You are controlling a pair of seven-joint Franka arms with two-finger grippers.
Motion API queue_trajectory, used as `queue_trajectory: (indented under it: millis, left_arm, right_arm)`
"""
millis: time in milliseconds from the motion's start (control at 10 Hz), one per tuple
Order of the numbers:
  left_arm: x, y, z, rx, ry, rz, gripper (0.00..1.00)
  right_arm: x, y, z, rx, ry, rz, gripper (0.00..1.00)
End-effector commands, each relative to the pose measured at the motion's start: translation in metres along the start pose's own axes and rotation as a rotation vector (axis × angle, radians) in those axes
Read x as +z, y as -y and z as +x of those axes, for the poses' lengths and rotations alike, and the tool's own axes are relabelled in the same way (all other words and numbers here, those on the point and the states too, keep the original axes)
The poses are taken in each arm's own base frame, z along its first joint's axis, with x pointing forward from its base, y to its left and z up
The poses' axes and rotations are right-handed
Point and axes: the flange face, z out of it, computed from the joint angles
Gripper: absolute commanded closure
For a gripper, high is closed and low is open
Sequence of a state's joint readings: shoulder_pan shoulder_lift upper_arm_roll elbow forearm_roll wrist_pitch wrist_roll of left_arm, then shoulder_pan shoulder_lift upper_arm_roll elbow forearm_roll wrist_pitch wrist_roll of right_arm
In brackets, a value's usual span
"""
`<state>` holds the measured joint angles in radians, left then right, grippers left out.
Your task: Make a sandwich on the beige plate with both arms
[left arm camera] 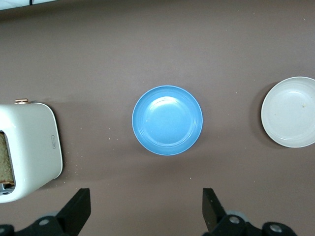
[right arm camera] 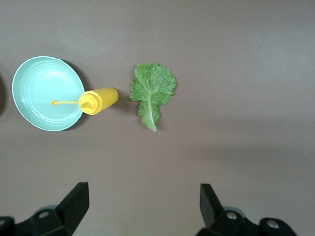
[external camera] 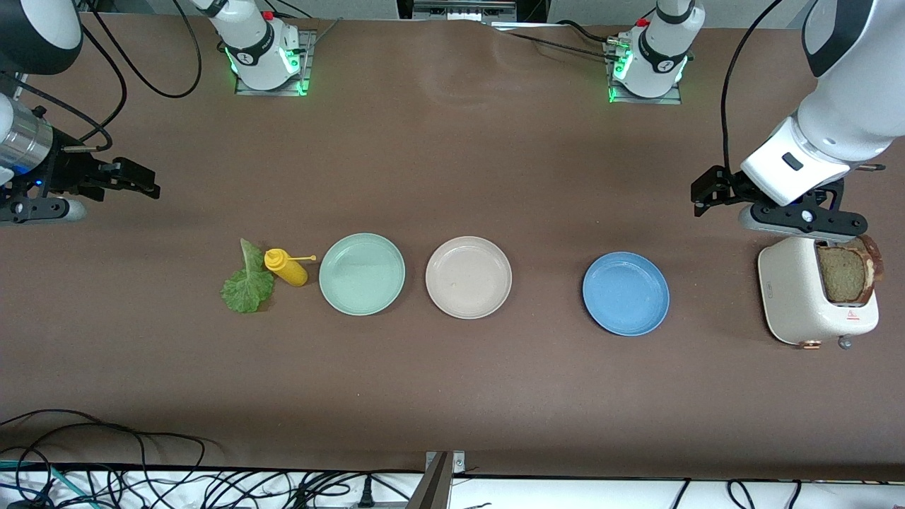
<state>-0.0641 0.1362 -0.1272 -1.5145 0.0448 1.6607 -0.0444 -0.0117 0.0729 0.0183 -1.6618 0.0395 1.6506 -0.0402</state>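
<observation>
Yellow bottle (external camera: 285, 267) beside lettuce (external camera: 247, 285), touching perhaps

Both arms are built of large glossy white shells with black bands at the joints. Each base (external camera: 265, 53) is a white cylinder on a grey metal plate, ringed with green light, with a small red button on top. Thin black cables (external camera: 728, 92) hang in loops beside the arms. The left arm (external camera: 827, 134) carries a small dark rectangular mark on its white wrist shell, above a black bracket with pale screws. The right arm (external camera: 28, 148) ends in a silver metal cylinder with a blue glow, followed by black hardware
</observation>
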Motion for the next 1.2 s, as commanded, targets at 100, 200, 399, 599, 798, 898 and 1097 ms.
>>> queue_trajectory:
  millis: [100, 200, 399, 599, 798, 898, 1097]
  left_arm:
    - [-0.004, -0.002, -0.002, 0.02, 0.006, -0.018, 0.0]
    - [-0.004, -0.001, -0.002, 0.018, 0.006, -0.02, 0.0]
    - [-0.003, -0.002, -0.002, 0.02, 0.008, -0.02, 0.0]
    - [-0.003, -0.001, -0.003, 0.017, 0.008, -0.018, 0.0]
    - [-0.004, -0.002, -0.003, 0.018, 0.008, -0.018, 0.0]
    - [-0.001, -0.005, -0.005, 0.02, 0.021, -0.02, 0.0]
    - [-0.002, -0.003, -0.004, 0.019, 0.022, -0.02, 0.0]
  right_arm:
    - [-0.002, -0.007, 0.0, -0.012, 0.008, 0.014, 0.0]
    - [-0.002, -0.008, 0.0, -0.008, 0.006, 0.015, 0.0]
    - [-0.002, -0.011, -0.001, -0.012, 0.008, 0.015, 0.0]
    - [0.002, -0.017, -0.002, -0.027, 0.025, 0.02, 0.0]
    - [0.005, -0.02, -0.001, -0.025, 0.031, 0.022, 0.0]
    - [0.006, -0.02, -0.001, -0.025, 0.032, 0.024, 0.0]
    - [0.002, -0.02, -0.001, -0.024, 0.024, 0.025, 0.0]
